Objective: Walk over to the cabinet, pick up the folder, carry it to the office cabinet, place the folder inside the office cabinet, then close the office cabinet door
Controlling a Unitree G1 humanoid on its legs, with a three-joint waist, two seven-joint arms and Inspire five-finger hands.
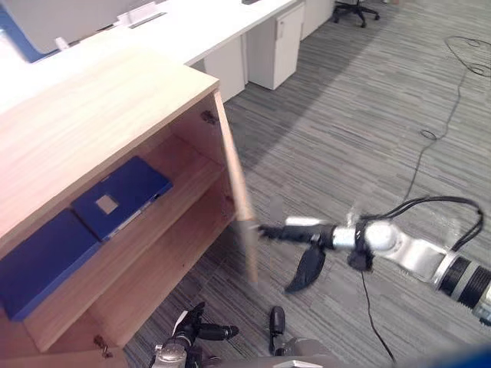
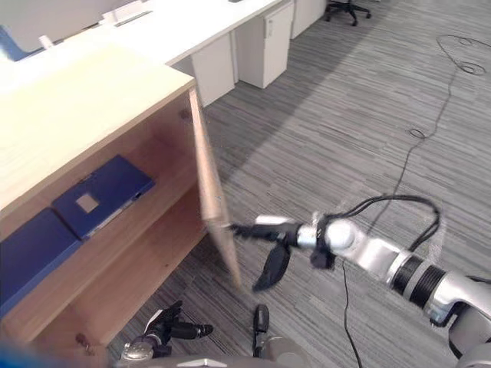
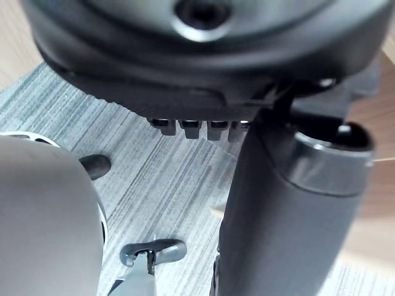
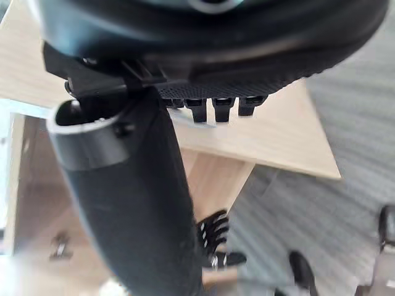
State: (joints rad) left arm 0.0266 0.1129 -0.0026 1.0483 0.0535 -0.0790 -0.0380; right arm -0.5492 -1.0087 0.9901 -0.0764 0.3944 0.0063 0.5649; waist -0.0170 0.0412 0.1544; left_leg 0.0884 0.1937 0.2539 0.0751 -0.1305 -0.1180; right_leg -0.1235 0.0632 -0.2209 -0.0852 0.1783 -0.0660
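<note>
A wooden office cabinet (image 1: 84,123) stands at the left with its door (image 1: 238,192) swung partly out. On its upper shelf lies a blue folder (image 1: 123,195) with a pale label, and a second blue folder (image 1: 38,261) lies beside it further left. My right hand (image 1: 307,234) reaches in from the right, fingers straight, their tips touching the outer face of the door near its free edge, thumb hanging down. The right wrist view shows the door (image 4: 271,135) just past the fingers. My left hand (image 1: 192,333) hangs low near the cabinet's foot, fingers spread and holding nothing.
White desks (image 1: 199,31) with a white drawer unit (image 1: 276,46) run along the back. An office chair (image 1: 357,9) stands at the far right end. A thin black cable (image 1: 430,134) trails over the grey striped carpet on the right.
</note>
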